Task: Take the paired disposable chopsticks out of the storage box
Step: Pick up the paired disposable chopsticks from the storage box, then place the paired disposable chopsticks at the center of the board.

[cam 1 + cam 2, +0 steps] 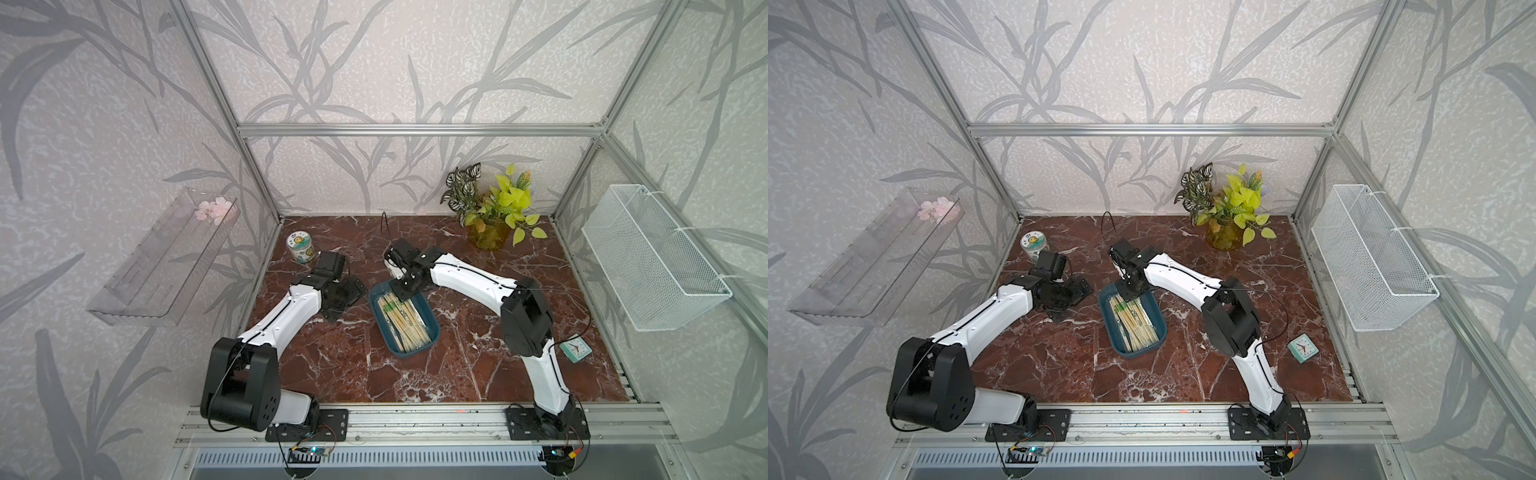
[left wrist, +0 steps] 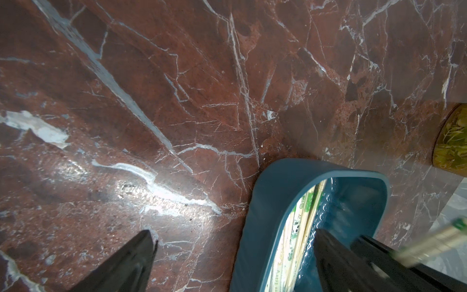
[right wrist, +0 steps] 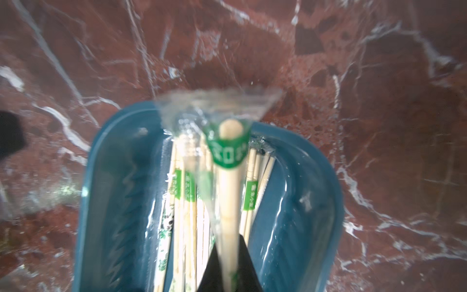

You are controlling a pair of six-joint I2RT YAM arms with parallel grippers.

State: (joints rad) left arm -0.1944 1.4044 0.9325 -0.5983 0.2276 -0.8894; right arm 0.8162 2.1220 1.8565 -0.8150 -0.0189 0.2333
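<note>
R gripper [image 3: 228, 252] tight on chopstick pair [image 3: 228, 199]

Both top views look steeply down from high above the aluminium front rail [image 1: 415, 419], taking in the whole red-brown marble tabletop [image 1: 436, 374]; they share nearly the entire scene, with a slight sideways shift between them. The left wrist camera hangs close over the tabletop, facing down past the left gripper [image 2: 233, 235] at an end of the shallow dark teal-blue plastic tray [image 2: 262, 215]. The right wrist camera, behind the right gripper [image 3: 228, 246], looks closely along a wrapped green-banded bamboo chopstick pair [image 3: 228, 202] into that same tray
</note>
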